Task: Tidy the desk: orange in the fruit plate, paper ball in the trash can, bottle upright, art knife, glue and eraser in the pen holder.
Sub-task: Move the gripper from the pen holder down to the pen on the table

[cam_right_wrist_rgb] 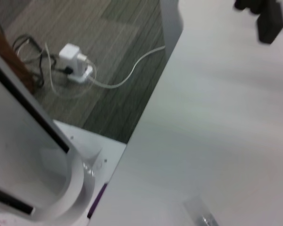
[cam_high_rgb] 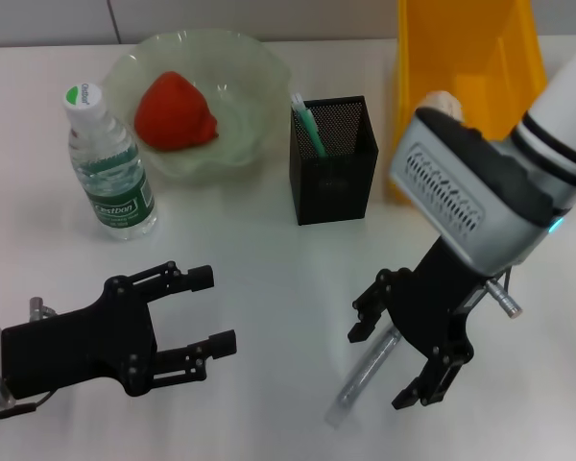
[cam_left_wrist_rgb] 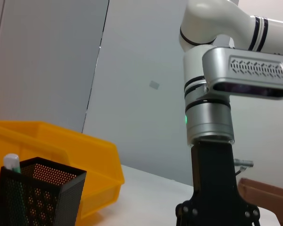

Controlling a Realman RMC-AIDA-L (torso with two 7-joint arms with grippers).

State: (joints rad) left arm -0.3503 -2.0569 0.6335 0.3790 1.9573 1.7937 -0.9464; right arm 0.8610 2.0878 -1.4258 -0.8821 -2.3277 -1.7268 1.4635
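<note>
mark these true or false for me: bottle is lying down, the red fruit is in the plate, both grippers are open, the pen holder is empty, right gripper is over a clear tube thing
1. The bottle is lying down. False: it stands upright, left of the fruit plate.
2. The red fruit sits in the fruit plate. True.
3. Both grippers are open. True: the left gripper and the right gripper both have their fingers spread.
4. The pen holder is empty. False: a green and white item stands in it.
5. The right gripper hangs over a clear tube-like object lying on the desk. True.
</note>
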